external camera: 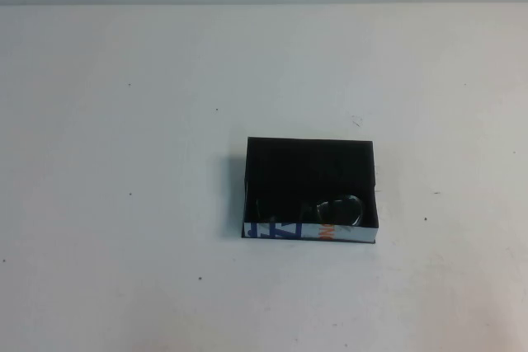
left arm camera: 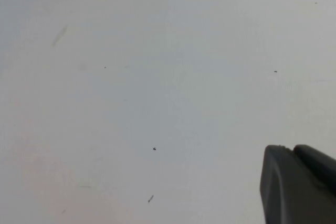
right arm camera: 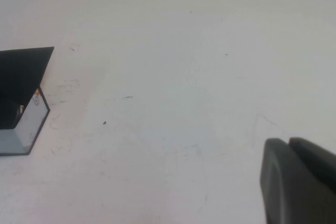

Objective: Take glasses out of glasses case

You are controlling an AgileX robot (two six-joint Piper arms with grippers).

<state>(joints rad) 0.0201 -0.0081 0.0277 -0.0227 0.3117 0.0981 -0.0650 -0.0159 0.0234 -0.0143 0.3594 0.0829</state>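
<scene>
The glasses (external camera: 334, 208) lie long axis left-right inside the open glasses case (external camera: 309, 172) mid-bench (external camera: 124, 121), by its white wall of unreadable blue lettering, while left gripper (left arm camera: 299, 182) and right gripper (right arm camera: 299, 179) hover elsewhere, jaws' gap untellable.

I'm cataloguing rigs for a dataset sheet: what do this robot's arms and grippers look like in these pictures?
Little shows. The left gripper appears only in the left wrist view as a dark grey, matte, rounded blocky part over the white table. The right gripper looks the same in the right wrist view. No cables, markings or arm links are visible; the high view shows neither arm.
</scene>
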